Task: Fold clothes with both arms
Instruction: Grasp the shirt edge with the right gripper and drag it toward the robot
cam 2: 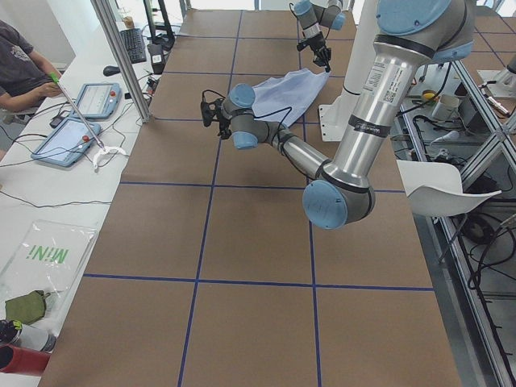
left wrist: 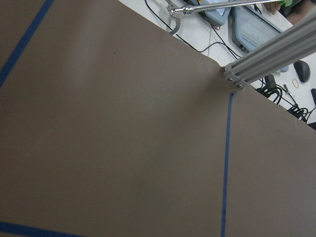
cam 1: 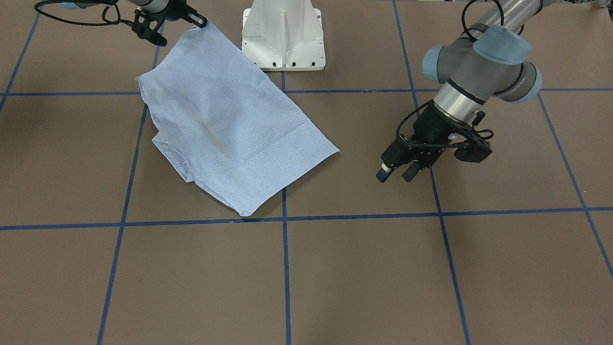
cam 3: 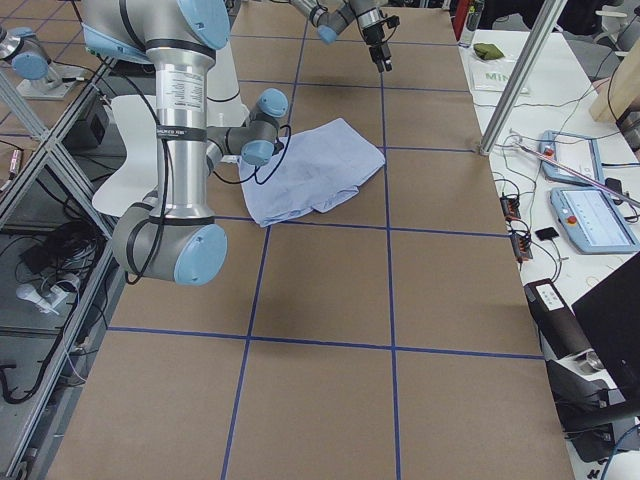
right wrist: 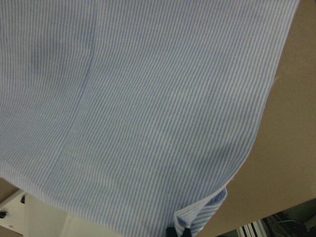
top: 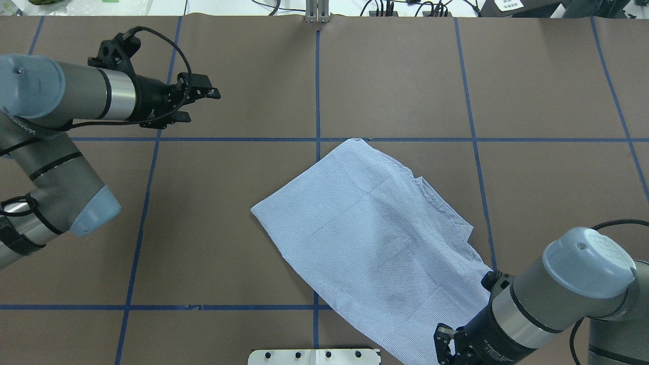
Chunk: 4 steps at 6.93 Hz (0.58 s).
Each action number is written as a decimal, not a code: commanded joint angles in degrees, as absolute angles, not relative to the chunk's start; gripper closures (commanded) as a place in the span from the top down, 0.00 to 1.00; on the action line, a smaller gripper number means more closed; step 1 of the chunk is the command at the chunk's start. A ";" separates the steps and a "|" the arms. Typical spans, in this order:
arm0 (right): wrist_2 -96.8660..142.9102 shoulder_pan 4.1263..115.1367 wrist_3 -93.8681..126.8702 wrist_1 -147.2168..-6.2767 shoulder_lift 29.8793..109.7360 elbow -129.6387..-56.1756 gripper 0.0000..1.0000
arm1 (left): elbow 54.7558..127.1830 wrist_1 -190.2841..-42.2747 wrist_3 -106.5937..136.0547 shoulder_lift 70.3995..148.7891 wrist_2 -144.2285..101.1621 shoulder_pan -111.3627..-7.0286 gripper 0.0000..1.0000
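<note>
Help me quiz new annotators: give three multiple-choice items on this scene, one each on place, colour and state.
1. Where is the black left gripper? A over bare brown table, apart from the light blue-and-white striped shirt; B on the shirt; C beneath it.
2. What colour are the taped grid lines? A red; B blue; C yellow.
3. The black right gripper has its fingers: A open; B shut on a shirt corner; C unseen.
1A, it hovers clear of the cloth; 2B, blue tape; 3B, wrist view shows fabric pinched.
</note>
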<state>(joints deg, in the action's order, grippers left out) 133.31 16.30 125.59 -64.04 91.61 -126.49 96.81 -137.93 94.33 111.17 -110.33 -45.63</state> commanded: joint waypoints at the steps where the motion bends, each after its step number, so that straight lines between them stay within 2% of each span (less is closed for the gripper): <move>1: 133.50 22.81 125.60 -63.99 91.50 -125.77 1.00 | 99.66 -137.20 101.73 109.52 -114.50 -42.21 0.99; 3: 134.47 34.92 125.07 -63.90 88.18 -125.16 1.00 | 101.78 -135.11 105.54 107.75 -113.47 -35.53 0.99; 4: 134.47 41.07 124.81 -63.90 84.94 -122.37 1.00 | 101.26 -132.65 106.77 108.62 -111.29 -30.98 0.99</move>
<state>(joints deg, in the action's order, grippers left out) 134.33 33.53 125.13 -63.91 88.35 -124.77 101.35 -135.19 104.81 108.19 -113.08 -35.72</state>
